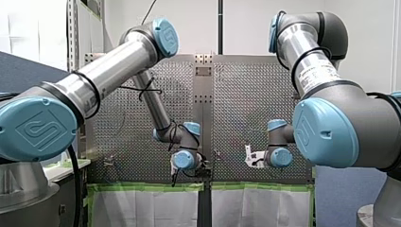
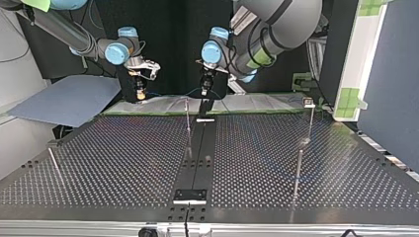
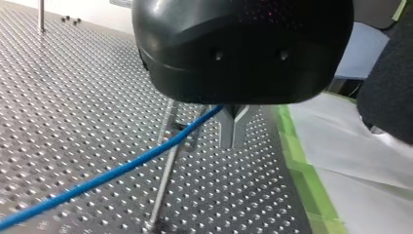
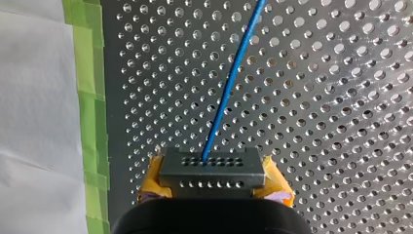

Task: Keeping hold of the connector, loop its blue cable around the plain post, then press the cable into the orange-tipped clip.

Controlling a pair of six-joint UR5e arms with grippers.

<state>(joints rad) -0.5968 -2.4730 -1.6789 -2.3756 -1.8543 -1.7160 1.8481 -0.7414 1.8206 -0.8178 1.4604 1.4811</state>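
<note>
My right gripper [image 4: 213, 187] is shut on the grey connector [image 4: 213, 168], held between its yellow pads. The blue cable [image 4: 233, 78] runs from the connector ahead over the perforated table. In the left wrist view the cable [image 3: 122, 168] ends at the root of my left gripper's [image 3: 233, 139] metal fingers, which are pressed together on it. It crosses in front of a plain metal post [image 3: 163, 187] just under that gripper. In the top view, my right gripper [image 2: 141, 92] is at the left, my left gripper [image 2: 205, 94] near the middle, and the post [image 2: 188, 118] between them.
Another post [image 2: 310, 121] with a small block-like head stands at the top view's right, with a thin rod [image 2: 298, 168] nearer the camera and one more rod [image 2: 54, 163] at the left. Green tape [image 3: 304, 165] and white sheeting [image 3: 360, 161] edge the table beside my left gripper.
</note>
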